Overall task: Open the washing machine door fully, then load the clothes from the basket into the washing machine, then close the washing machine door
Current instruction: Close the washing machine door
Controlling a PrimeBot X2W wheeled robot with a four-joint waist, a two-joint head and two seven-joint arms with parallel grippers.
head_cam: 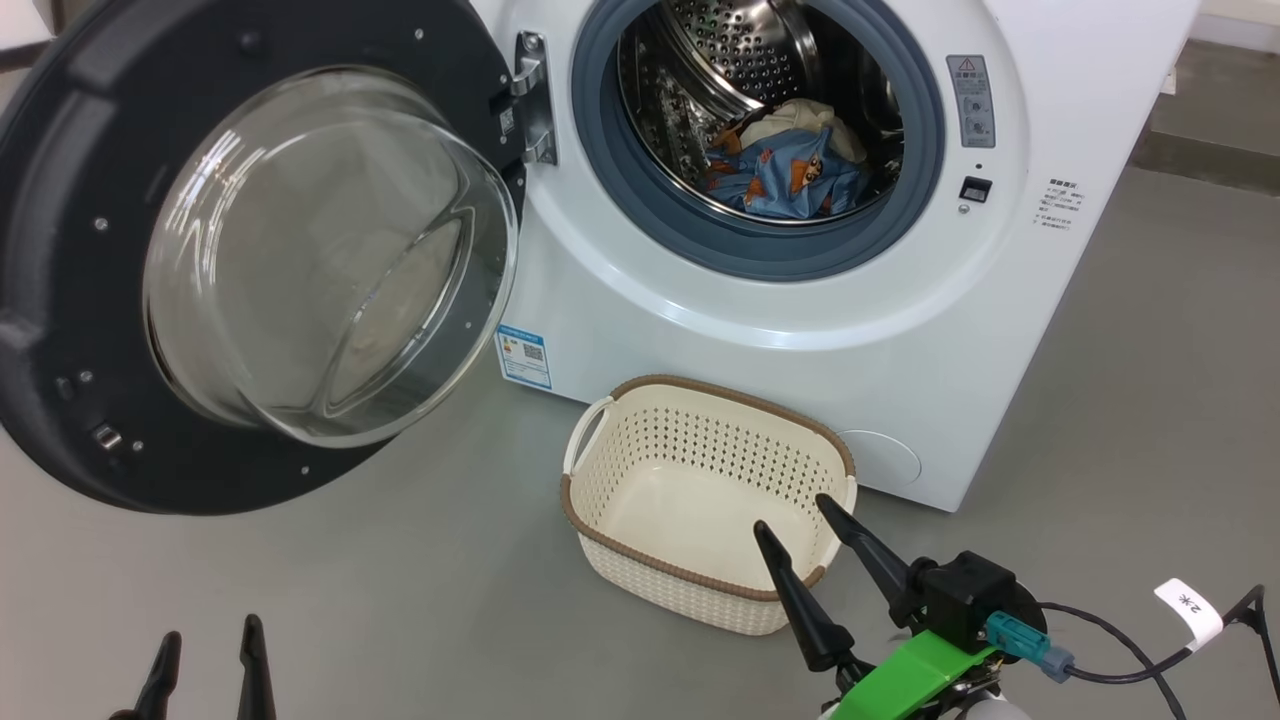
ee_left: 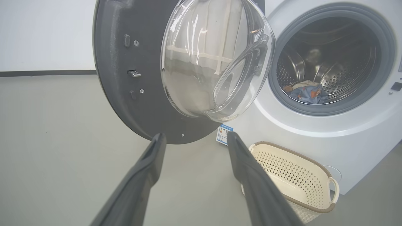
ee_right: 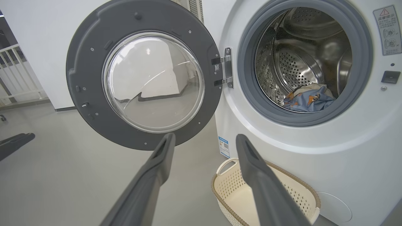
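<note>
Jaws of left claw (head_cam: 210,628) and right claw (head_cam: 791,511) stand wide; both empty.

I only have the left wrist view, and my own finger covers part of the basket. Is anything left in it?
Observer: No. The head view shows the basket empty down to its bare bottom.
Operator: Where is the right gripper?
Observer: In the head view the right gripper is open and empty, and its fingertips show in front of the basket's near right corner.
Operator: The glass bowl hides the hinge from me. How does the door hang?
Observer: The right wrist view shows the hinge holding the washing machine door swung wide open.
</note>
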